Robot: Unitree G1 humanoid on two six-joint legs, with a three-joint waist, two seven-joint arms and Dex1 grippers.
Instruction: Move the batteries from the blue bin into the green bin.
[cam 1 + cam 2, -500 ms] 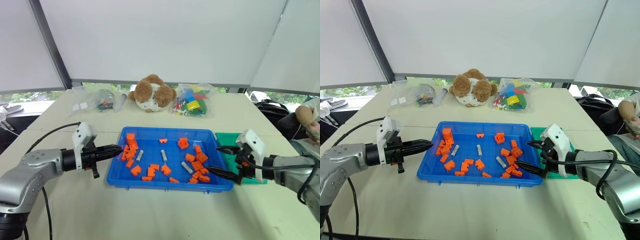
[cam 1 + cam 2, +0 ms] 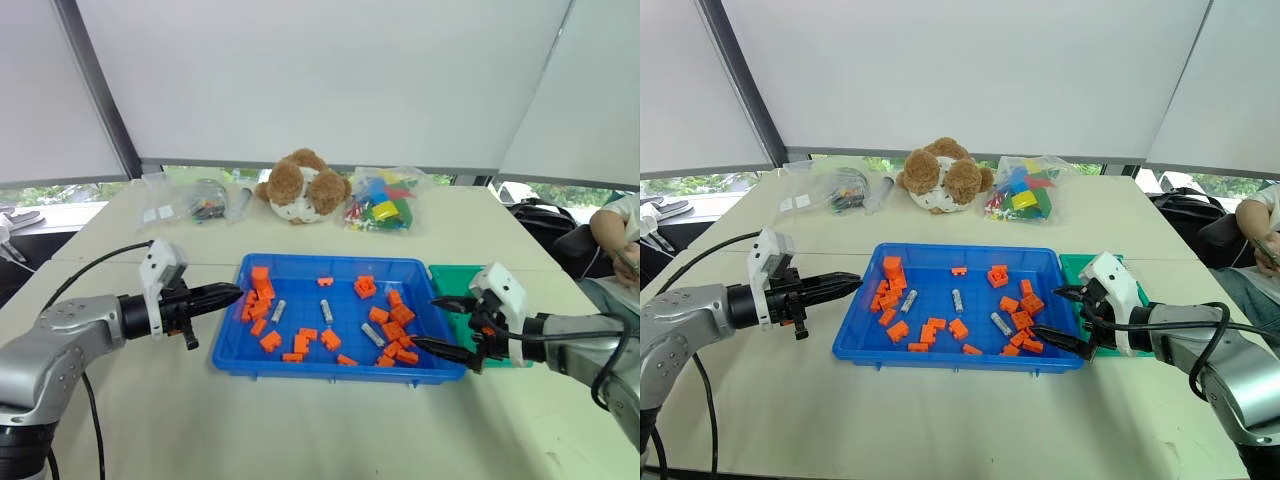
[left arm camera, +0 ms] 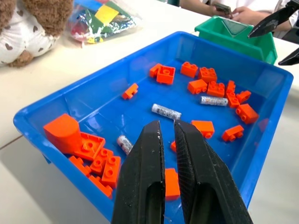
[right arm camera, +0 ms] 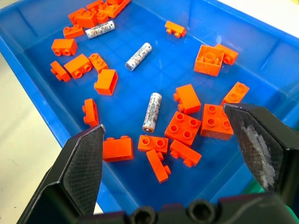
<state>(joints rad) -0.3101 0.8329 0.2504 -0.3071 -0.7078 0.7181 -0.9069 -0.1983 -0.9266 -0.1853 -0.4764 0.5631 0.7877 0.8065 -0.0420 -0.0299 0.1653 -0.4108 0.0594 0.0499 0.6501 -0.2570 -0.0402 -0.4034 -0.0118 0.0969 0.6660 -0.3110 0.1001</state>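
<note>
The blue bin (image 2: 330,371) lies mid-table, strewn with orange blocks (image 2: 392,328). Three batteries lie apart on its floor (image 2: 279,310) (image 2: 327,311) (image 2: 373,335). The right wrist view shows one of them (image 4: 152,111) between the spread fingers. The green bin (image 2: 452,276) stands against the blue bin's right side, partly behind my right arm. My left gripper (image 2: 238,292) is shut and empty, its tips at the blue bin's left rim. My right gripper (image 2: 425,320) hangs wide open over the blue bin's right end, holding nothing.
At the far side of the table sit a teddy bear (image 2: 305,185), a bag of coloured blocks (image 2: 380,205) and clear bags of small parts (image 2: 195,200). A person's arm (image 2: 612,228) shows at the right edge. Bare tabletop lies in front of the bins.
</note>
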